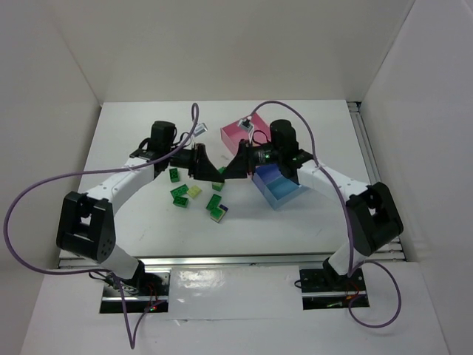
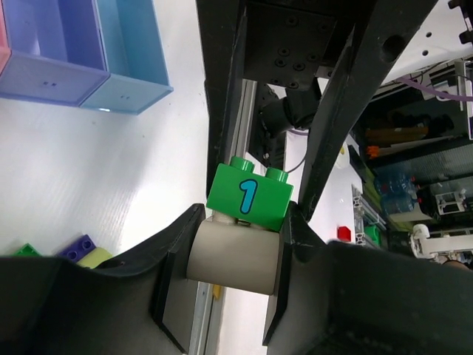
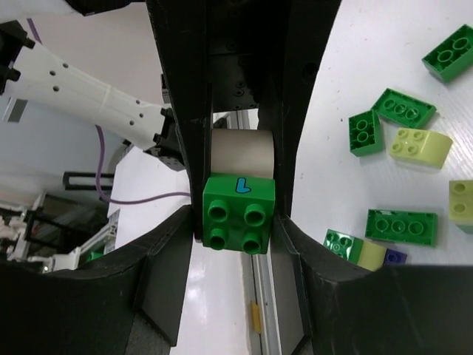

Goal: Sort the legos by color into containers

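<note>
Left claw (image 2: pixel 241 250) clamped on beige block (image 2: pixel 233 265) | right claw (image 3: pixel 238 222) closed on green lego (image 3: pixel 238 213) stacked on it | held above worktop (image 1: pixel 140 222), near trays (image 1: pixel 284 198) | loose legos (image 1: pixel 179 194) below

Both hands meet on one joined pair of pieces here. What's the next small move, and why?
Probably ease the right hand away from the left hand to pull the pieces apart. The right hand looks closed on the green brick, and the left holds the beige round piece joined to it, so they likely need separating before sorting.
</note>
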`<state>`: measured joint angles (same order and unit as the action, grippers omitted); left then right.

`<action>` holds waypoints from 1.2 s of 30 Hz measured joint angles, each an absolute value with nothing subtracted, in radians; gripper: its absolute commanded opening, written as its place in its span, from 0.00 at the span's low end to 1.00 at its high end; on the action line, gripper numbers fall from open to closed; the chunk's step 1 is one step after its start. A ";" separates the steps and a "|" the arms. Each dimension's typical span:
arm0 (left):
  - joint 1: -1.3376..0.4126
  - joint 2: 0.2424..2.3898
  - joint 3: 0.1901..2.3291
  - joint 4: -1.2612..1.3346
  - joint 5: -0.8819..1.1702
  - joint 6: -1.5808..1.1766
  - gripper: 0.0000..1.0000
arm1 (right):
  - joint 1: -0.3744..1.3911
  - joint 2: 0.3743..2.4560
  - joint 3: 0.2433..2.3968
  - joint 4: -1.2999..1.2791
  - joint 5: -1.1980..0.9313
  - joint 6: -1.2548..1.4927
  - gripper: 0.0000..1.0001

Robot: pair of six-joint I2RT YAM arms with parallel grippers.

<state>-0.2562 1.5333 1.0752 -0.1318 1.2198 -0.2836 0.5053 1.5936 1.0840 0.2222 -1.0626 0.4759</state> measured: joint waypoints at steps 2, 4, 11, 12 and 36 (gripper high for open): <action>-0.263 1.538 1.087 -0.133 1.211 -0.281 0.00 | 0.492 1.573 1.066 0.231 -1.052 0.494 0.13; -0.261 1.538 1.093 -0.146 1.218 -0.262 0.00 | 0.464 1.559 1.054 0.242 -1.043 0.505 0.13; -0.239 1.539 1.092 -0.207 1.256 -0.231 0.00 | 0.339 1.545 1.040 0.246 -0.952 0.523 0.13; -0.239 1.539 1.092 -0.210 1.259 -0.230 0.00 | 0.339 1.545 1.038 0.245 -0.945 0.524 0.13; -0.371 1.588 1.232 -0.265 0.635 -0.426 0.00 | 0.344 1.706 1.184 -0.210 -0.221 0.318 0.22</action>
